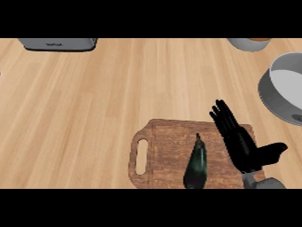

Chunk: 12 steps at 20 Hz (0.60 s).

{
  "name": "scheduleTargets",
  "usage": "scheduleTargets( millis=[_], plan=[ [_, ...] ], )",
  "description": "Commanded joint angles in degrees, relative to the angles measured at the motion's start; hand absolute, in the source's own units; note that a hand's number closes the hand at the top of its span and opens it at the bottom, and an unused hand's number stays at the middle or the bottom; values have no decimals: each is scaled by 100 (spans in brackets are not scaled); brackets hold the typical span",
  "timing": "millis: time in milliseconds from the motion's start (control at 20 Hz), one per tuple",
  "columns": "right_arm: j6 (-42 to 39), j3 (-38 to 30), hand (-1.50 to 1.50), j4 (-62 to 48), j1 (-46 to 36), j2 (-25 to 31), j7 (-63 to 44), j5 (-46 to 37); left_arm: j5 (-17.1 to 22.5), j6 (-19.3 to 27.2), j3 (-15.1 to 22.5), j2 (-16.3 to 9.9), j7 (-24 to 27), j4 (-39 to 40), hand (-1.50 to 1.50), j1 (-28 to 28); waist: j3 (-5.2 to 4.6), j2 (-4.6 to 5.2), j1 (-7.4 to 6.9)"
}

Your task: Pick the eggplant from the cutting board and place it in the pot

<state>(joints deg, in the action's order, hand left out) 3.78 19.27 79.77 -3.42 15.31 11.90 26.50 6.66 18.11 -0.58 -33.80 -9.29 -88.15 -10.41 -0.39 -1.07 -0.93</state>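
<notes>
Wooden counter (114, 88) | eggplant (196, 164) on cutting board (166, 150) | right robot hand (241, 139) spread beside it | pot (290, 88) right

A dark, long eggplant (196, 163) is laid on a brown wooden cutting board (166, 153). The black right hand (243, 141) is held open just beside it. A grey metal pot (290, 88) is seen further right.

- Counter (114, 97): we see pale wood, lengthwise grain, matt.
- Cutting board (169, 146): we note darker brown wood, mottled, rougher-looking.
- Eggplant (196, 166): dark skin, smooth, slightly glossy.
- Pot (290, 91): we record grey metal, smooth, dull sheen.
- Hands: we list matt black.
</notes>
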Motion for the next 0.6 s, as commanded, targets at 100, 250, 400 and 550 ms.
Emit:
scheduleTargets(
  millis=[100, 250, 400, 550],
  plan=[
    [-17, 273, -150, 428, -471, -448, -1026, 332, 446, -274, 301, 566, -418, -491, 0, -18, 36, 91, 70],
    [-113, 108, -150, 337, -1249, -807, -1746, 1002, 775, -369, 861, 1317, -461, -651, 0, -16, 32, 117, -16],
    [1262, 206, -150, 141, -839, 725, -1125, -1552, 903, -319, 871, 1428, -634, -568, 0, 88, -5, 4, 339],
    [1783, 422, -150, 1230, -350, 631, -601, -2078, 1005, -337, 812, 1484, -661, -638, 0, 209, 26, 26, 285]
  ],
)
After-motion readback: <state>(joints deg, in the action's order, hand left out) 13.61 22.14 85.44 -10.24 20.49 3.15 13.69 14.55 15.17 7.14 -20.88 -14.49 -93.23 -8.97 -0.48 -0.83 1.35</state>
